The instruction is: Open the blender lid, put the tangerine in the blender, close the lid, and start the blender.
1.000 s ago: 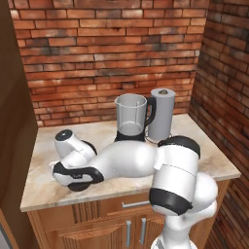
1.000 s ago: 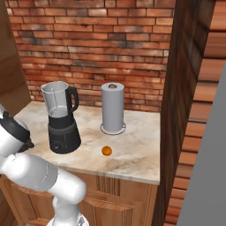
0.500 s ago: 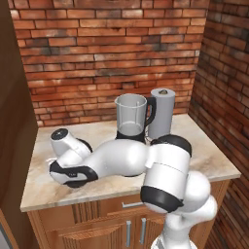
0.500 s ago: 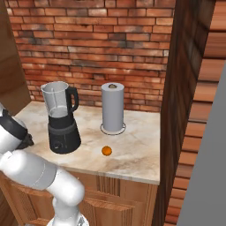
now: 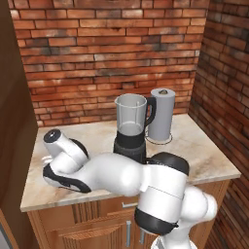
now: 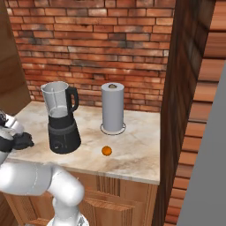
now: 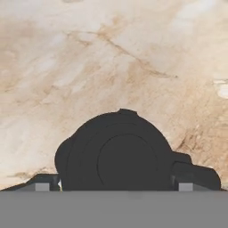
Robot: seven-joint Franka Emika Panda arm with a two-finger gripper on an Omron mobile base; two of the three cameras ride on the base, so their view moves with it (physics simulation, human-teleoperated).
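So the claw (image 7: 116, 187) is spread wide, a tip at 9 and 3 o'clock of the lid (image 7: 116, 156), which lies flat on the counter (image 7: 133, 62) between them, not gripped. To me the lid-off step looks done, so I'd lift straight up to avoid nudging the lid, then swing over to the fruit. Farther out in the right base view, the blender (image 6: 62, 118) stands open-topped, with the tangerine (image 6: 106, 151) near its base at roughly 4 o'clock. The paper towel roll (image 6: 113, 107) stands behind, at the tangerine's 12. I'd come down on the fruit from above, since it'll probably roll.
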